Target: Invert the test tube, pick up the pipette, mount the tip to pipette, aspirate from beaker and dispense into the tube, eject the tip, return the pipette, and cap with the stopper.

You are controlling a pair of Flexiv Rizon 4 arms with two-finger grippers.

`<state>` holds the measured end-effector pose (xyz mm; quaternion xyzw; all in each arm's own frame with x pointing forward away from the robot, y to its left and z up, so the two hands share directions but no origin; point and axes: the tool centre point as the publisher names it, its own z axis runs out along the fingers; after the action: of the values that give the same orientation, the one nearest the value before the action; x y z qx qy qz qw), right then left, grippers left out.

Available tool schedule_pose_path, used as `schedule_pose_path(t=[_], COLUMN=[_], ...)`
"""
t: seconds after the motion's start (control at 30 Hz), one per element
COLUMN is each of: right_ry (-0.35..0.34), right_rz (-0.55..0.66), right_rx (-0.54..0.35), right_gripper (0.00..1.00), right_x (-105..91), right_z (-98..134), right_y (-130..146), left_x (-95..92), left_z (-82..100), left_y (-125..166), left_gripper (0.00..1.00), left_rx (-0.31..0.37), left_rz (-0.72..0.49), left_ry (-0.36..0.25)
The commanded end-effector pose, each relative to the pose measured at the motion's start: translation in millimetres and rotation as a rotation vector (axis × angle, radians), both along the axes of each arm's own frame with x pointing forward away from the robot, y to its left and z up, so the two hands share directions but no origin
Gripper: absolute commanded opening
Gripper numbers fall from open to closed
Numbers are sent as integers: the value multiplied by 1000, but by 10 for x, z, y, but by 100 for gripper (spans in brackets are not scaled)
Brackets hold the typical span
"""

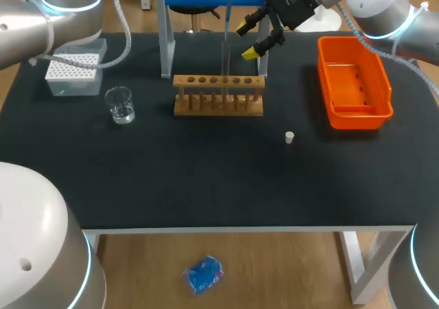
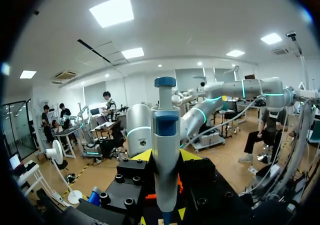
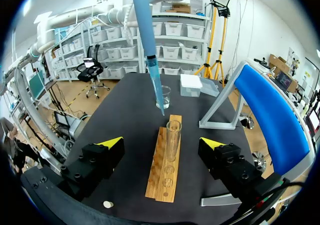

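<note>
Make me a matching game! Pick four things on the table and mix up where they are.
Things:
1. beaker
2. stopper
3. test tube
4. orange bin

Places:
A. standing upright in the wooden rack
B. at the right end of the table
C. alone on the bare table, in front of the rack
D. left of the rack, near the tip box

Pairs: 1-D, 2-C, 3-A, 4-B
</note>
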<state>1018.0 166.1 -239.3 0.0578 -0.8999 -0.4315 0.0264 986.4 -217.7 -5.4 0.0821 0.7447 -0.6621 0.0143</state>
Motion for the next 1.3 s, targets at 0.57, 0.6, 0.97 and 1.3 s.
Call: schedule_pose_path(t=[0.57,0.6,0.97,1.3], right_ry=[2,2,2,2], right_rz=[3,3,3,3], right_rx=[-2,-2,-2,-2], right_gripper=[100,100,100,100], right_x=[9,9,9,9], right_z=[6,6,6,6], right_y=[-5,-5,-5,-5], left_x=[280,281,303,276], left_z=[-101,-106,-204,-244], left_y=[30,32,66,45], left_gripper=[0,0,0,0], left_rx=[-10,-10,-19,-15], left_rz=[-1,0,0,-8], left_ry=[29,30,60,91])
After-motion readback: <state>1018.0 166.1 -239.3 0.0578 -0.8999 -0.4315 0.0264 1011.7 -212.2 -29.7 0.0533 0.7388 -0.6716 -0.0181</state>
